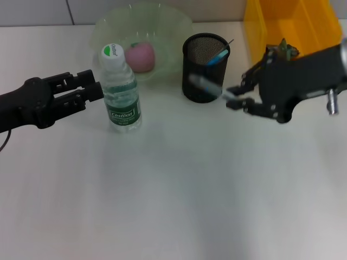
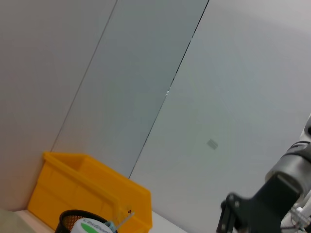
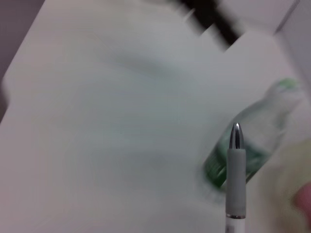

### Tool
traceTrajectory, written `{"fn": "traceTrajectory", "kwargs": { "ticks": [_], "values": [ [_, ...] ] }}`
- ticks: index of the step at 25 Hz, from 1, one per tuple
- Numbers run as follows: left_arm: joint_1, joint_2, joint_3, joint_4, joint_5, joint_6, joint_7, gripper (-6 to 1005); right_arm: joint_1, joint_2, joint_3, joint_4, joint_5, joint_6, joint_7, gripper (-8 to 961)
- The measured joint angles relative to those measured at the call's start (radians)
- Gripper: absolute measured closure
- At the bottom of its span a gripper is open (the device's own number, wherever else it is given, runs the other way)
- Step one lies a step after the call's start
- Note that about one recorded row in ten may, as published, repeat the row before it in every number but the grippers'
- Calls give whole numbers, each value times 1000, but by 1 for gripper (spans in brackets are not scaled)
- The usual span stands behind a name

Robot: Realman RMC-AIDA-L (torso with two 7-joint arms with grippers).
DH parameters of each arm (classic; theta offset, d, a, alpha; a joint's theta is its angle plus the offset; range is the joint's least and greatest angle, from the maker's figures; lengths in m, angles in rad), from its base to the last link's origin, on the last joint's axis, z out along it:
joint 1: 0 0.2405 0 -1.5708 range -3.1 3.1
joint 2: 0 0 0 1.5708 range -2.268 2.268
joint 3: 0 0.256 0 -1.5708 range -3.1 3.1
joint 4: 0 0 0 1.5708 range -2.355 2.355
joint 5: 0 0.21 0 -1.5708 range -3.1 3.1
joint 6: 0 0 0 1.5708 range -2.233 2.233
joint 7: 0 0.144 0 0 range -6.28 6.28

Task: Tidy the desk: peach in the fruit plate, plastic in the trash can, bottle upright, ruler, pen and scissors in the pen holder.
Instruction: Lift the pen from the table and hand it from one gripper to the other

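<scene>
The bottle (image 1: 122,92) stands upright on the table, its green-and-white cap (image 2: 92,226) low in the left wrist view. My left gripper (image 1: 96,85) is open just left of the bottle, fingers level with its shoulder. A pink peach (image 1: 140,57) lies in the pale green fruit plate (image 1: 173,24) behind. My right gripper (image 1: 234,96) is shut on a grey-tipped pen (image 1: 206,85) that points left across the front of the black mesh pen holder (image 1: 205,67). The pen (image 3: 235,179) also shows in the right wrist view. Blue items stick out of the holder. Plastic is in view.
A yellow bin (image 1: 293,24) stands at the back right, behind my right arm, and the same yellow bin (image 2: 87,194) shows in the left wrist view. The wall runs along the table's far edge. Bare white tabletop (image 1: 173,195) stretches toward the front.
</scene>
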Motion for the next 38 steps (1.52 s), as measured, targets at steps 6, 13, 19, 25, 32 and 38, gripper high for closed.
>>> {"fn": "traceTrajectory", "kwargs": {
  "ticks": [6, 13, 19, 25, 32, 38],
  "values": [
    [-1, 3, -20, 1, -1, 2, 32, 504, -67, -4, 78, 80, 244, 65, 19, 806],
    [-9, 4, -26, 1, -2, 5, 53, 504, -112, -6, 80, 267, 503, 112, 88, 806],
    [-10, 5, -27, 2, -3, 9, 54, 504, -119, -6, 78, 532, 793, 61, 110, 807],
    [-11, 2, -27, 2, -5, 11, 54, 505, -70, -6, 69, 871, 1076, -15, 182, 807],
    [-19, -6, -27, 2, -5, 14, 50, 505, 44, -2, 67, 1182, 1239, -118, 306, 806],
    [-30, -8, -27, 2, -5, 21, 42, 505, 113, 3, 70, 1341, 1344, -196, 417, 806]
  ]
}}
